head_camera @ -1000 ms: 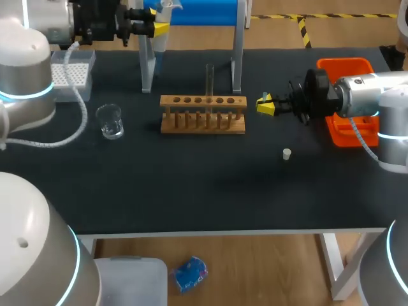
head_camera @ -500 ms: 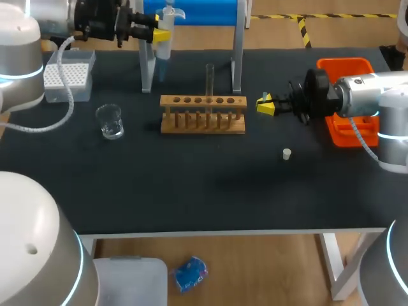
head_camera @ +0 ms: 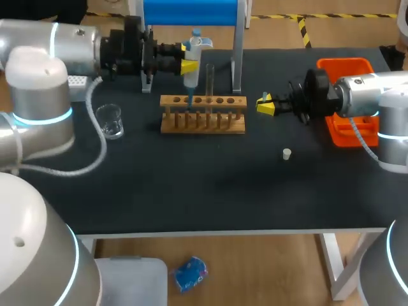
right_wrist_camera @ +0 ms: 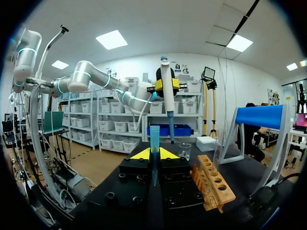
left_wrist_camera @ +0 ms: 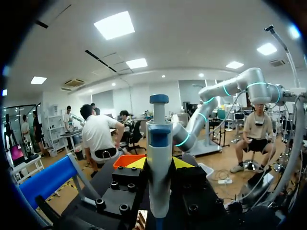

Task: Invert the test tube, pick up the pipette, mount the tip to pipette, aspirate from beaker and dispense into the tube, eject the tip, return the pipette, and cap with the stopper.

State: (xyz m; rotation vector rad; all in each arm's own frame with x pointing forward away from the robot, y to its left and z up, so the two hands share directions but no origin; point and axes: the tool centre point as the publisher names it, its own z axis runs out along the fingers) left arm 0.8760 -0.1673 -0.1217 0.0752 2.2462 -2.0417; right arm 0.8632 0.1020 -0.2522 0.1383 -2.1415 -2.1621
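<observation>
dark surface [head_camera: 191,185] runs under both of your arms. your left fingers [head_camera: 188,56] are clamped on the pipette [head_camera: 191,75], one yellow tip on each side of its white body, and they hold it upright with the blue plunger on top. in the head view its narrow lower end shows over the left holes of the rack [head_camera: 203,124], just beside the tube [head_camera: 209,80]. whether it touches the rack, you cannot tell from these views. the tube stands upright in a middle hole of the rack.

your right fingers [head_camera: 266,102] are closed on a blue tip [right_wrist_camera: 154,146], which stands upright between them, wide end up and point down. they hover just off the rack's right end, apart from it.

the stopper [head_camera: 287,153] lies on the surface near your right fingers, toward the front edge. the orange tray [head_camera: 344,65] sits under your right arm. the beaker [head_camera: 110,121] stands left of the rack, apart from it. the tip box [head_camera: 76,81] is mostly hidden behind your left arm. the blue-topped stand [head_camera: 237,57] rises behind the rack.
</observation>
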